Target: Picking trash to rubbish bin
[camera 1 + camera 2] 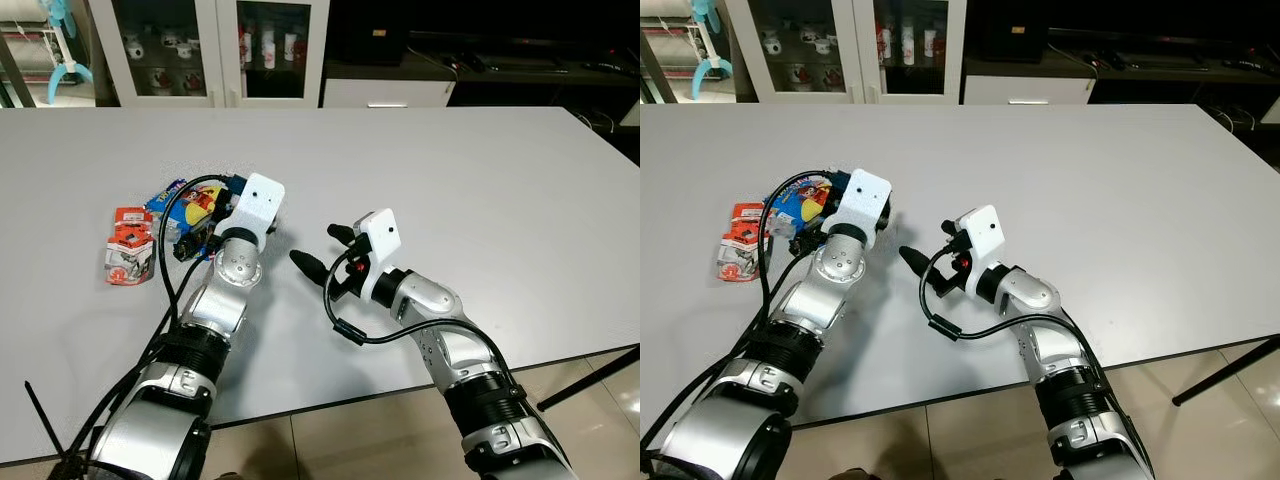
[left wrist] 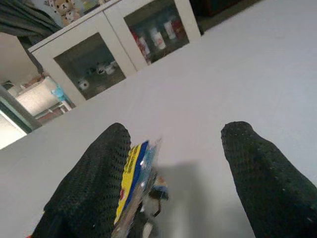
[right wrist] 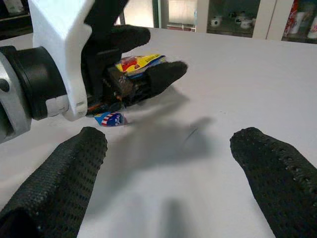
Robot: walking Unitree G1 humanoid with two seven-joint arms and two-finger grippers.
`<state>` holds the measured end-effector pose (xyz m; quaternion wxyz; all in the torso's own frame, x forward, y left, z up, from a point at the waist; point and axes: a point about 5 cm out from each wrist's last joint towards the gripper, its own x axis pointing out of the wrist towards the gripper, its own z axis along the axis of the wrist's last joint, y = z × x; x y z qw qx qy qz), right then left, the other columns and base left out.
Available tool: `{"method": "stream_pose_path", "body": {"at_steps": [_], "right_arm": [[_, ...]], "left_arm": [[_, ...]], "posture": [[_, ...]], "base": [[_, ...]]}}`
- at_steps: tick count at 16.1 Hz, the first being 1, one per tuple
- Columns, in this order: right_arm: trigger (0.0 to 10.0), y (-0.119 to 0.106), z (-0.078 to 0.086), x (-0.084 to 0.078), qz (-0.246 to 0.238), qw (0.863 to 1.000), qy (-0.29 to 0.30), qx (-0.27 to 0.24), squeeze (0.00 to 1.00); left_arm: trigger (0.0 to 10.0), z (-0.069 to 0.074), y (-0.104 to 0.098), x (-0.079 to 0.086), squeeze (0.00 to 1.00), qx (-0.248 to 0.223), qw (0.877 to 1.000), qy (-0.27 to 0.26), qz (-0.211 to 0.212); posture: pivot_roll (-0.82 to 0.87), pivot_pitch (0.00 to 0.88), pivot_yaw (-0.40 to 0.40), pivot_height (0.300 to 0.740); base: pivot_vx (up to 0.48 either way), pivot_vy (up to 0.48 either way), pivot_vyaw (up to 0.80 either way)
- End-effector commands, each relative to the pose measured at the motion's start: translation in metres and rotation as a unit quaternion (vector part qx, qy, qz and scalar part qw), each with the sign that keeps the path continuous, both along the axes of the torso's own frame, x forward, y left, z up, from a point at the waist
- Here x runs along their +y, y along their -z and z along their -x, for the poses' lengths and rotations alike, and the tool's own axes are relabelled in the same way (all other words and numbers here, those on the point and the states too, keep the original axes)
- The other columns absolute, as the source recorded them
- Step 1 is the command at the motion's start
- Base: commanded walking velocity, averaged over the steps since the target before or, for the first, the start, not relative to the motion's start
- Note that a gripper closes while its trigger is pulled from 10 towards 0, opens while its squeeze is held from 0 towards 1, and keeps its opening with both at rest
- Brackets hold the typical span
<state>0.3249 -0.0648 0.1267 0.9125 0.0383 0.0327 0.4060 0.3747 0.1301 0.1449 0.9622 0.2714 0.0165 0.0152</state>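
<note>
A crinkled blue and yellow snack wrapper (image 1: 802, 199) is lying on the wide pale grey table (image 1: 480, 180), towards the robot's left. The left gripper (image 2: 173, 148) is reaching over it with its two black mesh fingers spread wide apart; in the left wrist view the wrapper's edge is sitting right against the inner face of one finger (image 2: 91, 178), while the other finger is standing well clear over bare tabletop. Nothing is clamped between them, so the wrapper is touching one finger but is not gripped. In the right wrist view the yellow part of the wrapper (image 3: 141, 62) is showing between the left gripper's fingertips.

Just beyond the wrapper, further to the robot's left, two small red and white cartons (image 1: 130, 248) are lying flat on the table, near the wrapper.

The right gripper (image 3: 166, 144) is hovering low over bare table just beside the left arm, its fingers also spread wide and holding nothing. A white cabinet with glass doors (image 1: 215, 45) is standing behind the table.
</note>
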Motion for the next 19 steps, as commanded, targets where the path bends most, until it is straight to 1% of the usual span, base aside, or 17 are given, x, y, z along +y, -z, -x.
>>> {"method": "stream_pose_path", "body": {"at_steps": [1, 3, 5, 11, 13, 16, 18, 19], "right_arm": [[10.0, 0.000, 0.001, -0.003, -0.001, 1.000, 0.005, 0.000, 0.00], [10.0, 0.000, 0.001, -0.003, -0.001, 1.000, 0.006, 0.001, 0.00], [10.0, 0.000, 0.001, -0.003, -0.001, 1.000, 0.005, 0.002, 0.00], [10.0, 0.000, 0.001, -0.003, -0.001, 1.000, 0.003, 0.002, 0.00], [10.0, 0.000, 0.001, -0.004, -0.001, 1.000, 0.004, 0.003, 0.00], [10.0, 0.000, 0.001, -0.004, -0.001, 1.000, 0.003, 0.003, 0.00], [10.0, 0.000, 0.002, -0.003, -0.002, 1.000, 0.003, 0.003, 0.00], [10.0, 0.000, 0.002, -0.003, -0.003, 1.000, 0.003, 0.003, 0.00]], "left_arm": [[10.0, 0.002, 0.008, 0.003, 0.00, 0.018, 1.000, -0.010, -0.020], [10.0, 0.001, 0.011, 0.013, 0.00, 0.026, 0.997, -0.034, -0.058], [10.0, 0.002, 0.015, 0.017, 0.00, 0.039, 0.997, -0.046, -0.048], [10.0, 0.005, 0.025, 0.024, 0.00, 0.062, 0.993, -0.075, -0.060], [10.0, 0.006, 0.026, 0.030, 0.00, 0.061, 0.991, -0.096, -0.072], [10.0, 0.007, 0.028, 0.034, 0.00, 0.064, 0.989, -0.104, -0.078], [10.0, 0.007, 0.027, 0.035, 0.00, 0.056, 0.988, -0.113, -0.089], [10.0, 0.007, 0.024, 0.036, 0.00, 0.042, 0.987, -0.120, -0.095]], "posture": [[-0.05, 0.041, -0.081, 0.740], [-0.04, 0.042, -0.083, 0.740], [-0.05, 0.043, -0.083, 0.740], [-0.05, 0.044, -0.086, 0.740], [-0.05, 0.044, -0.087, 0.740], [-0.05, 0.044, -0.088, 0.740], [-0.05, 0.044, -0.087, 0.740], [-0.05, 0.044, -0.089, 0.740]], "base": [[0.000, 0.000, 0.00], [0.000, 0.000, 0.00], [0.000, 0.000, 0.00], [0.000, 0.000, 0.00], [0.000, 0.000, 0.00], [0.000, 0.000, 0.00], [0.000, 0.000, 0.00], [0.000, 0.000, 0.00]]}}
